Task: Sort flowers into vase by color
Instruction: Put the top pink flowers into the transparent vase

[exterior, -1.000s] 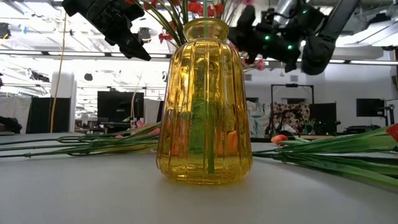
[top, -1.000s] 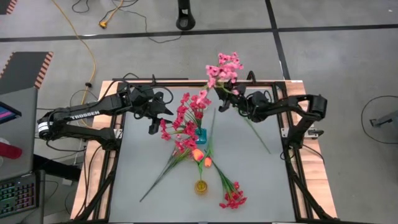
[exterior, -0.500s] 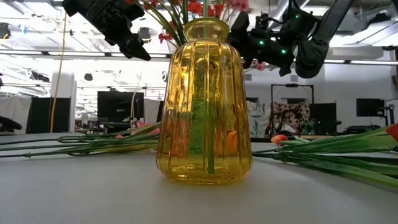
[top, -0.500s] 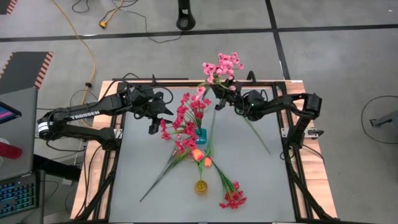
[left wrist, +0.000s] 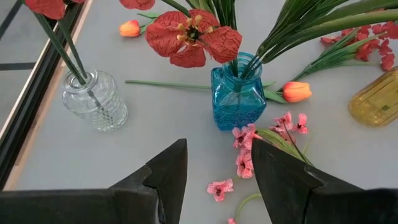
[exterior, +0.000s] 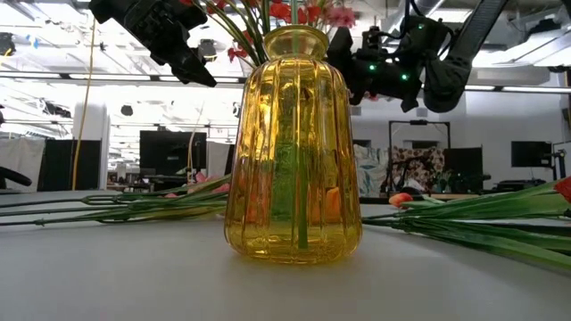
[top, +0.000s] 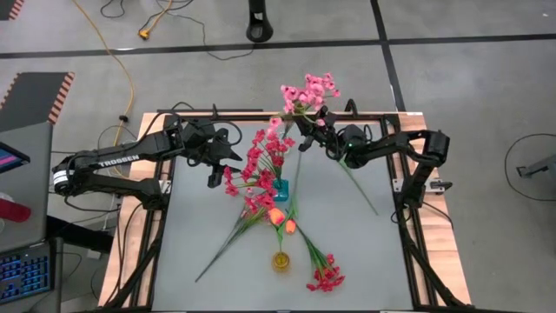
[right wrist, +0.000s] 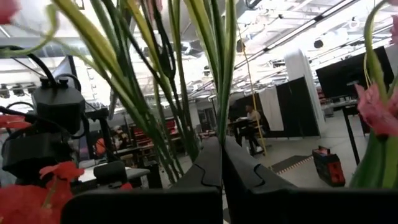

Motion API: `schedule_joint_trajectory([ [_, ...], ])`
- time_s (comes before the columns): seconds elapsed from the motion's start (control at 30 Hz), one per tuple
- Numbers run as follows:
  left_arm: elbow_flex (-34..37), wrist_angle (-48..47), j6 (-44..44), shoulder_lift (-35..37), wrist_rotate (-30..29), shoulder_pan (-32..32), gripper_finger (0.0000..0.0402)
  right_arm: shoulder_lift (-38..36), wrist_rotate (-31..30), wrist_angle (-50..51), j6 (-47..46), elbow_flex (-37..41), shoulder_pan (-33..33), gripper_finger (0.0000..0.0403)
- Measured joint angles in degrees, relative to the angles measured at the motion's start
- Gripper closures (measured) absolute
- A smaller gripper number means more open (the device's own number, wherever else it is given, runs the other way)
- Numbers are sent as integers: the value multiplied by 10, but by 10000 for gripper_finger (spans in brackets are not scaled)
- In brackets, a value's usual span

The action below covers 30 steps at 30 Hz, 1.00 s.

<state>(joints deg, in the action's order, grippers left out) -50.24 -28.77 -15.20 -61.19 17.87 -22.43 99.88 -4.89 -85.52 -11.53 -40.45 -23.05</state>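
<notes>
Flowers (top: pixel 261 165) stand in a vase (top: pixel 281 188), others lie around it.

The left arm (top: pixel 117 161) bears the white lettering "TROSSEN".

You see a ribbed yellow vase (exterior: pixel 293 147), a blue vase (left wrist: pixel 237 91) and a clear, dimpled glass vase (left wrist: pixel 96 101) on a grey table (top: pixel 200 222). Sprays are red (top: pixel 254 165) and light pink (top: pixel 306 91); buds (top: pixel 283 221) are orange; stems green.
</notes>
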Motion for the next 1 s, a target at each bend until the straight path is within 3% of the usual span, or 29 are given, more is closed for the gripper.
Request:
schedule_joint_trajectory([
  [0.33,0,0,0,0,0,0,235,0,-44,75,-1,0,0,369],
  [0.8,0,0,13,0,0,0,235,0,-44,114,0,0,-5,347],
  [1.0,0,0,8,0,0,0,235,-3,-44,188,0,-5,-12,339],
])
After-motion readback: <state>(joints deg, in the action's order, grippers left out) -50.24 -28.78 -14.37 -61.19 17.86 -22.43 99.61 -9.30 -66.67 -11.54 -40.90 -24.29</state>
